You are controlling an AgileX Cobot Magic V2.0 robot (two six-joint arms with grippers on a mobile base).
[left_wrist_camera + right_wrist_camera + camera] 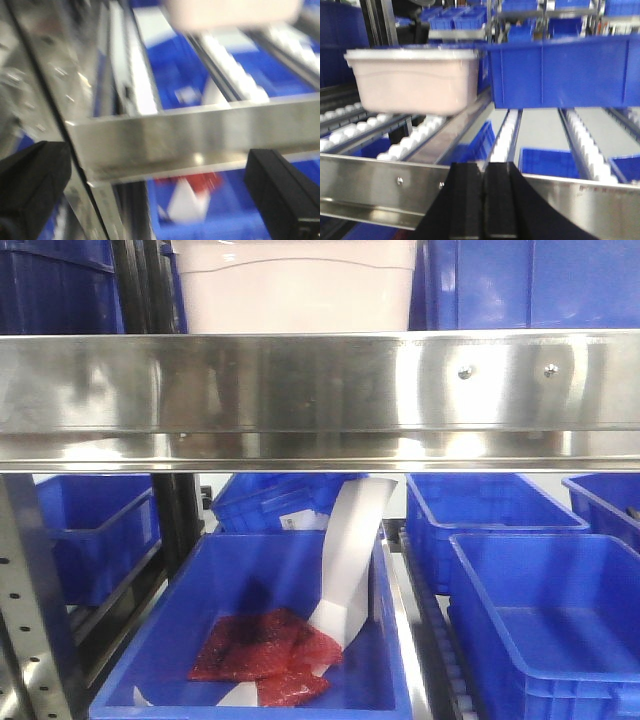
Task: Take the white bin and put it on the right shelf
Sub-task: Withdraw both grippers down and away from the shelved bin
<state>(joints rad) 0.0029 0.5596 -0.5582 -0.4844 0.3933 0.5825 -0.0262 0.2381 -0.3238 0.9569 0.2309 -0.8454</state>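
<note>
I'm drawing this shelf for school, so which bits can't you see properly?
1. Front view: the pale pinkish-white plastic tub loses its top to the picture's upper edge, and its base to the shiny steel front beam.
2. Left wrist view: everything is blurred, and that tub is only a pale smear at the top.
3. Front view: the red crinkly packet lies partly over a white paper strip, so part of the strip is hidden.

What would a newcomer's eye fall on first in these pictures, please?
Probably the mirror-bright steel front beam of the right shelf, spanning the whole front view. Just above it sits the pale white bin, flanked by blue crates. Below the beam, red packets lie in an open blue crate.
</note>
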